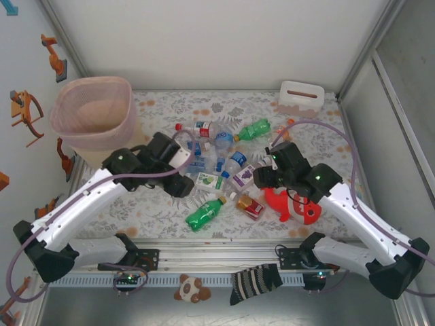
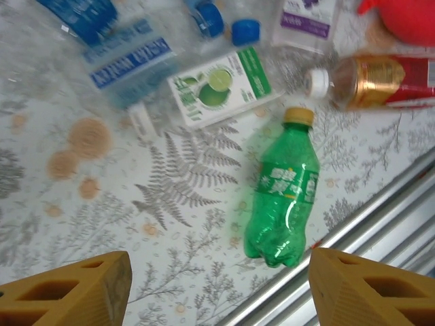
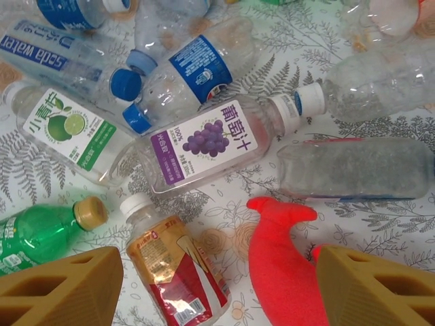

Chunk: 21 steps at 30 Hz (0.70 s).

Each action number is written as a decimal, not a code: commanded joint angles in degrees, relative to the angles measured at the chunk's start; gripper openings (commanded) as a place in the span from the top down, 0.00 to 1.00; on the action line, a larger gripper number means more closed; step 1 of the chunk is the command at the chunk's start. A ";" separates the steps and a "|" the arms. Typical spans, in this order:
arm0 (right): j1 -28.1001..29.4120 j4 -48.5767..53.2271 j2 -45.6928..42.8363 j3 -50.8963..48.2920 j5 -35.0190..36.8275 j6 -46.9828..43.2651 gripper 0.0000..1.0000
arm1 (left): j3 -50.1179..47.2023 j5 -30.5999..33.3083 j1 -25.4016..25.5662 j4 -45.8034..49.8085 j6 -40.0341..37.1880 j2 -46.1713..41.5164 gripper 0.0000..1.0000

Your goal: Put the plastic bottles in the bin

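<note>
Overhead, close wrists; shared green bottle point(image 1: 205, 212)

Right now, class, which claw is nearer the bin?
Left. The left claw hangs just right of the bin, nearer the front edge. The right claw is further right, across the bottles, by the shark.

Counter point(image 1: 163, 216) is covered by a pale grey cloth point(image 2: 170, 204) printed with ferns and flowers, plus scattered orange-brown blotches. Plain white panels on three sides: back wall point(image 1: 217, 41), left wall point(image 1: 27, 136), right wall point(image 1: 408, 102). Aluminium frame posts run up both back corners, left post point(image 1: 64, 35) and right post point(image 1: 367, 47). Left wall carries several small orange shapes point(image 1: 53, 58) and a blue arrow point(image 1: 10, 8) at the top. Slotted aluminium rail point(image 1: 217, 255) along the near edge, dull grey floor strip point(image 1: 88, 305) below it. Light is even and soft, shadows faint.
</note>
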<state>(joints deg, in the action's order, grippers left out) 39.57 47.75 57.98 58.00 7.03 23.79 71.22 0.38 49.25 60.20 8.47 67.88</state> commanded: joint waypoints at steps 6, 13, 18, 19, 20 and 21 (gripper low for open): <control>0.33 -1.80 -2.89 -1.44 3.38 2.40 0.26 | -8.03 1.94 11.24 -10.32 10.22 7.27 0.30; 0.33 -1.34 -3.74 -0.96 4.99 2.41 0.26 | -11.17 2.09 15.82 -14.67 14.21 14.22 0.28; 0.35 -0.86 -3.68 -0.21 5.45 2.32 0.26 | -13.24 2.07 17.88 -17.94 15.92 18.36 0.27; 0.37 -0.84 -3.68 -0.24 5.45 2.24 0.26 | -13.64 1.73 18.01 -18.70 15.96 18.99 0.27; 0.33 -0.85 -3.75 -0.04 5.52 2.16 0.26 | -14.06 1.41 18.01 -19.45 15.93 19.83 0.27; 0.34 -0.74 -3.66 0.13 5.54 2.10 0.26 | -14.20 1.40 17.98 -19.95 15.96 20.74 0.27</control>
<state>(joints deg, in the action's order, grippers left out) 39.57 47.07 54.98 56.93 10.50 25.10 57.98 1.93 67.09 42.81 22.50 86.83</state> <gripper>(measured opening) 0.745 0.728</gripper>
